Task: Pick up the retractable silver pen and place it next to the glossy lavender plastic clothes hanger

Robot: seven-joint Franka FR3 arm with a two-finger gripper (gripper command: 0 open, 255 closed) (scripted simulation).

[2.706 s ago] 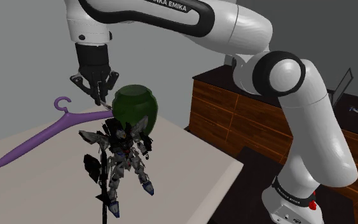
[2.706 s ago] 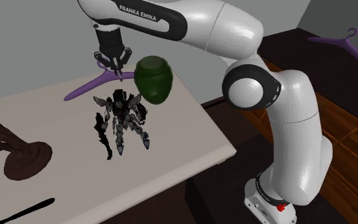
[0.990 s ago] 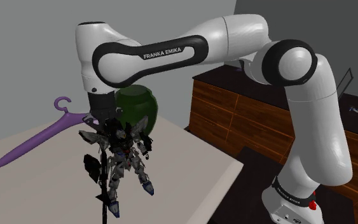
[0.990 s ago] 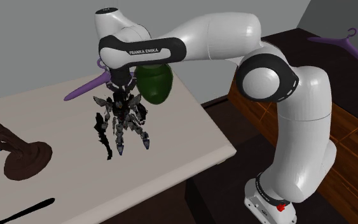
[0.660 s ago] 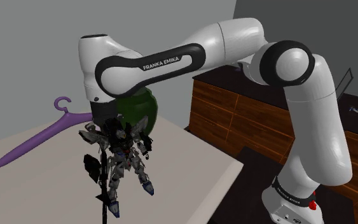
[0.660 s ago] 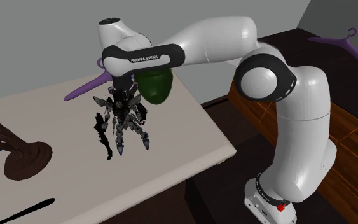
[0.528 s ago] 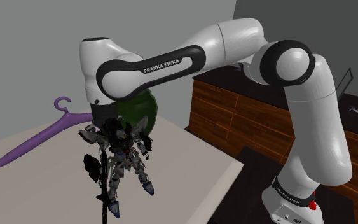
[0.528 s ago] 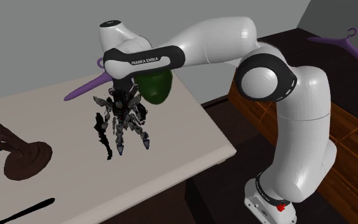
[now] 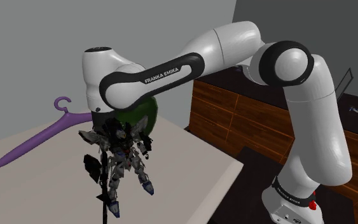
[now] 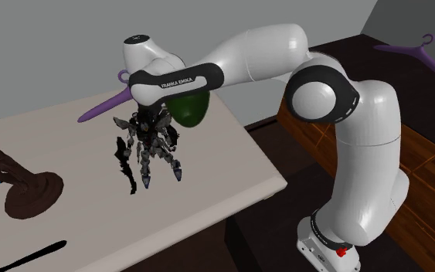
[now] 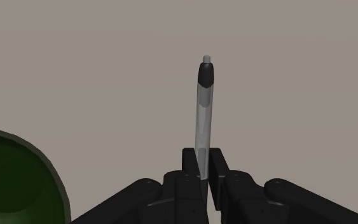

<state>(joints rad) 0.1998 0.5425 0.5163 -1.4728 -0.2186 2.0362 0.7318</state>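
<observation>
**Item:** pen. Slim grey barrel, dark band near far end, pale tip.
**Location:** near end pinched between fingers of gripper. Most of length projects beyond fingertips, over bare counter. Dark green vase close beside.
**Target:** purple hanger flat on counter, near arm's wrist in shoulder view.
**Handling (judged):** light, stiff, not fragile. Smooth round barrel likely slippery. End grip may let it pivot; mid-barrel hold steadier.
**Hazard:** toy robot figure standing nearby.
</observation>
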